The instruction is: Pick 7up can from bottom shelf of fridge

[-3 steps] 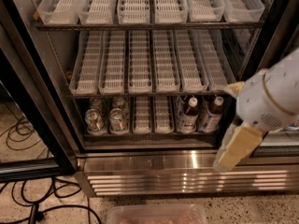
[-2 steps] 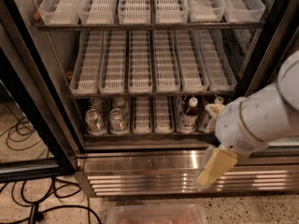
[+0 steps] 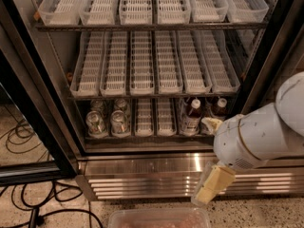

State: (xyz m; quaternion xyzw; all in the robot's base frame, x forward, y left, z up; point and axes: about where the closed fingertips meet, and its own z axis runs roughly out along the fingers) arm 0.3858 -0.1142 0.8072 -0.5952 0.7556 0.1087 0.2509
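Observation:
The fridge point(image 3: 42, 87) stands open with grey steel walls and white slotted trays. On the bottom shelf point(image 3: 152, 136), at the left, stand several silvery 7up cans; the two front ones are the left can point(image 3: 96, 123) and the one beside it point(image 3: 118, 122). My gripper point(image 3: 212, 185) hangs pale yellow below the white arm point(image 3: 256, 137), in front of the ribbed steel base point(image 3: 142, 175). It is well right of and below the cans and holds nothing that I can see.
Two white-capped bottles point(image 3: 192, 116) with white labels stand at the shelf's right, close to my arm. The black door frame point(image 3: 38, 127) runs down the left. Black cables point(image 3: 28, 208) lie on the floor. A clear tub point(image 3: 159, 218) sits at the bottom edge.
My arm and gripper have moved left and down, from beside the bottles to in front of the steel base. The cans and bottles have not moved.

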